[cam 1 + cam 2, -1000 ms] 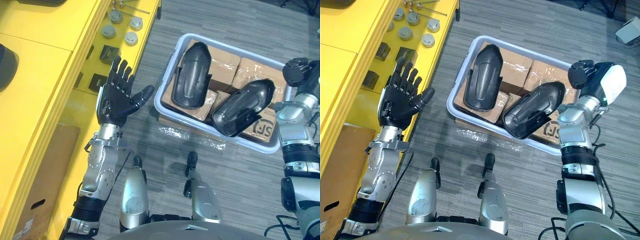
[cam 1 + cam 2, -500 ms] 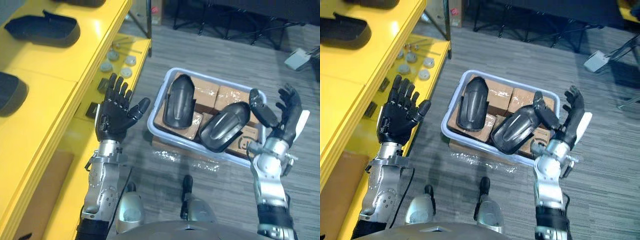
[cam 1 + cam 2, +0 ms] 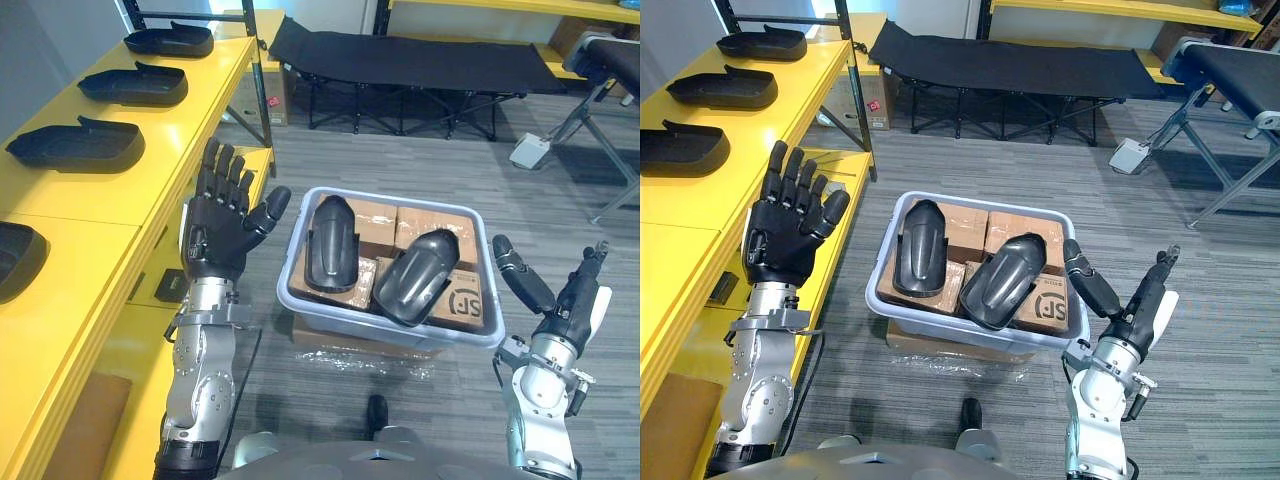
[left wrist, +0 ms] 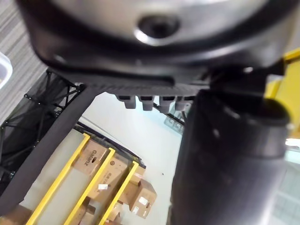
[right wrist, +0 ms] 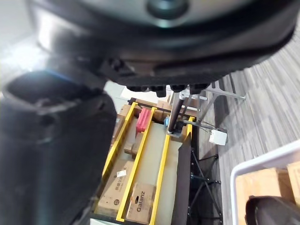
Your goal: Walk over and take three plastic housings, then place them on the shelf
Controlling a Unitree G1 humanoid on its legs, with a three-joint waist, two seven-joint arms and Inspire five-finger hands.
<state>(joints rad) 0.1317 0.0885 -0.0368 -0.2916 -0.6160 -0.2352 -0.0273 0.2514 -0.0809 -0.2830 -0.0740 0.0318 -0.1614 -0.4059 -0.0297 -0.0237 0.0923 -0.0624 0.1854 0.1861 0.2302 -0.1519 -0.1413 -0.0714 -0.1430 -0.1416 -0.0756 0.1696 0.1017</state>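
Note:
Two black plastic housings lie in a pale grey bin (image 3: 380,320) on the floor: one upright-looking housing (image 3: 330,243) on the left, and one tilted housing (image 3: 415,278) at the middle. My left hand (image 3: 220,225) is raised, open and empty, between the bin and the yellow shelf (image 3: 120,190). My right hand (image 3: 562,300) is open and empty, just off the bin's right corner and touching nothing. Three more housings (image 3: 75,145), (image 3: 133,85), (image 3: 168,40) lie on the shelf top, and a fourth (image 3: 15,258) shows at its near edge.
Taped cardboard boxes (image 3: 470,300) fill the bin under the housings. A black folding cot (image 3: 400,60) stands behind the bin. A white box (image 3: 528,150) lies on the floor at right, by a metal frame (image 3: 610,170).
The camera has swung up, so the whole picture shifted. My right hand went from curled to straight fingers and now sits higher, right of the bin. The left hand stays raised and open.

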